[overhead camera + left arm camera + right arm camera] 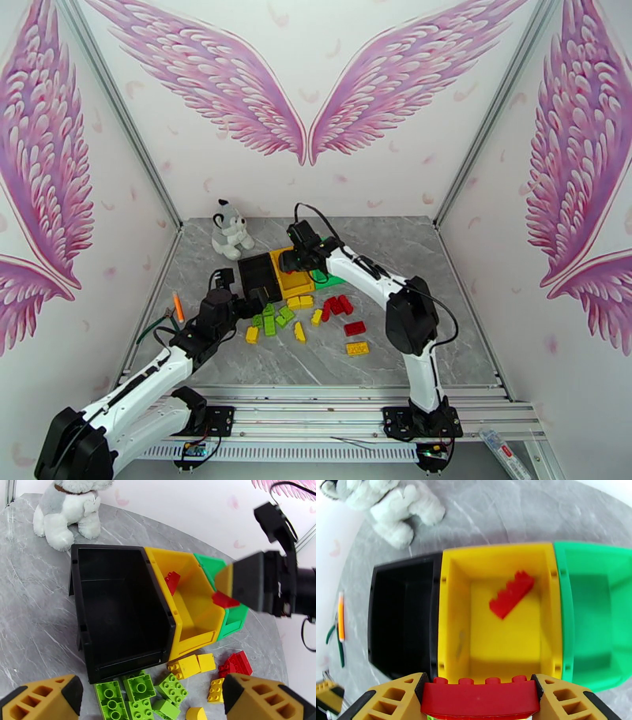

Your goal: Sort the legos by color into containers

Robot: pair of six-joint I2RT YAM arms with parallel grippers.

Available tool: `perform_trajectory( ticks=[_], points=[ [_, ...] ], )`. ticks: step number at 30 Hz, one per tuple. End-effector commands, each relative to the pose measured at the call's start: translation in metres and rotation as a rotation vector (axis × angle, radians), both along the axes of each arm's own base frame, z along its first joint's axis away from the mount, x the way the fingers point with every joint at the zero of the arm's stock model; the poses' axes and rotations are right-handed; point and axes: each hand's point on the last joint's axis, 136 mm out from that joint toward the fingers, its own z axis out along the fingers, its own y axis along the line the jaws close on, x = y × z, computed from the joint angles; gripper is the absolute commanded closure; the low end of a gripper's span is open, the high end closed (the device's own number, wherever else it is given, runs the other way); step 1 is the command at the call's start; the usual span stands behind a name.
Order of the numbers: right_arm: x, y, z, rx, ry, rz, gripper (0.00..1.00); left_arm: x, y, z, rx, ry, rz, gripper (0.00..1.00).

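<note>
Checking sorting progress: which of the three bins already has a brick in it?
The yellow bin, the middle one: a red brick lies inside it. The black bin and green bin beside it look empty.

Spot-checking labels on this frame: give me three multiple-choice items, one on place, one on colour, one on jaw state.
1. Which bin sits in the middle of the row? A black B yellow C green
2. The loose brick in the yellow bin is: A green B red C yellow
3. The right jaws are: A open, empty B shut on a green brick C shut on a red brick

Key: B, black bin and green bin flank it; B, it shows red against the yellow floor; C, the studded red brick is clamped between them.
</note>
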Motion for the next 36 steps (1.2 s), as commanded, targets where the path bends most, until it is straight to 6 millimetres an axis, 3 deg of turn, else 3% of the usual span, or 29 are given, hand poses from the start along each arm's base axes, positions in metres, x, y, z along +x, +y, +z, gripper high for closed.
perform_trajectory(
  ticks=[1,10,17,27,29,31,36],
  points=[
    [0.003,-0.007,0.014,-0.036,0.004,-0.024,0.29,-0.005,0.002,0.002,-0.014,-0.008,-0.004,0.01],
    [-0.025,-0.038,0.035,-0.056,-0.036,-0.024,0.20,-0.007,-0.005,0.003,-0.036,-0.010,-0.040,0.01],
    [-0.063,-0.079,0.027,-0.090,-0.017,-0.034,0.20,-0.010,-0.024,0.003,-0.026,-0.006,-0.113,0.01],
    [-0.119,-0.156,-0.041,-0.187,0.101,-0.105,0.16,-0.025,-0.089,-0.007,0.056,0.029,-0.296,0.01],
    [-0.131,-0.168,-0.054,-0.204,0.128,-0.114,0.15,-0.027,-0.093,-0.007,0.061,0.024,-0.308,0.01],
    [-0.142,-0.181,-0.068,-0.227,0.161,-0.125,0.01,-0.030,-0.095,-0.004,0.060,0.016,-0.315,0.01],
    [-0.158,-0.195,-0.095,-0.255,0.231,-0.136,0.01,-0.034,-0.097,0.001,0.061,-0.003,-0.321,0.01]
  ],
)
